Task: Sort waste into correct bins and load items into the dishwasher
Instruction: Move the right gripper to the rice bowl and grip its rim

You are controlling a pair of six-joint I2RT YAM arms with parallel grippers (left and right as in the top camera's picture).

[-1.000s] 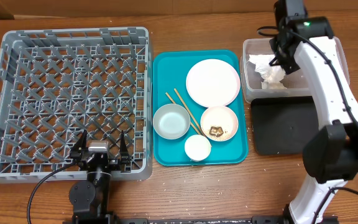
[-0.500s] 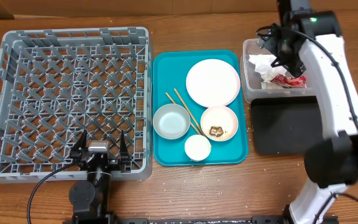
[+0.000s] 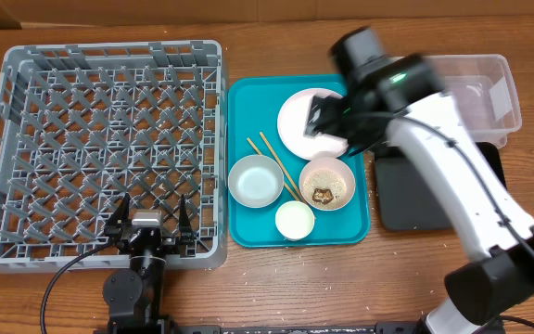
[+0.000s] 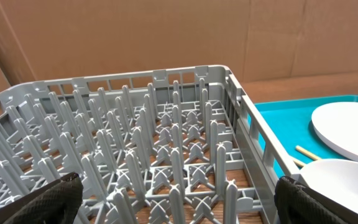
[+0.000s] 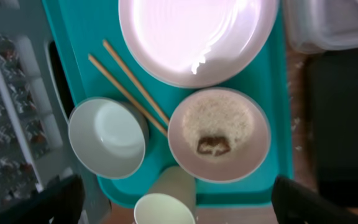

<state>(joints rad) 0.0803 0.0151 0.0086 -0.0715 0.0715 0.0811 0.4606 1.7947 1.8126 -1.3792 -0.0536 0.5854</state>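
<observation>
**Right arm over the teal tray, food waste next**

The right pincer (image 5: 179, 200) hangs released above the teal tray (image 3: 248, 111) in the middle of the surface (image 3: 341, 283). Its fingertips are spread wide with nothing between them. Below it lie the large plate (image 5: 197, 31), two chopsticks (image 5: 129, 84), the grey-blue bowl (image 5: 107, 137), the white cup (image 3: 295, 220) and a small pink dish (image 5: 257, 140). That dish carries rice (image 5: 219, 118) and a brown lump (image 5: 213, 145).

The clear tub (image 3: 499, 70) sits at the far right corner, with the black tray (image 3: 406, 199) just nearer along the right edge. The tub is too blurred to show what it contains.

The left pincer (image 4: 182, 199) is also released and empty, resting over the near edge of the dish rack (image 3: 100, 139), which fills the left side and holds nothing.

The sorting step seems to be in hand, with the dish's leftovers as the remaining waste. The next move probably calls for lowering onto the dish rim, clenching there, and carrying it level to a bin before tipping.
</observation>
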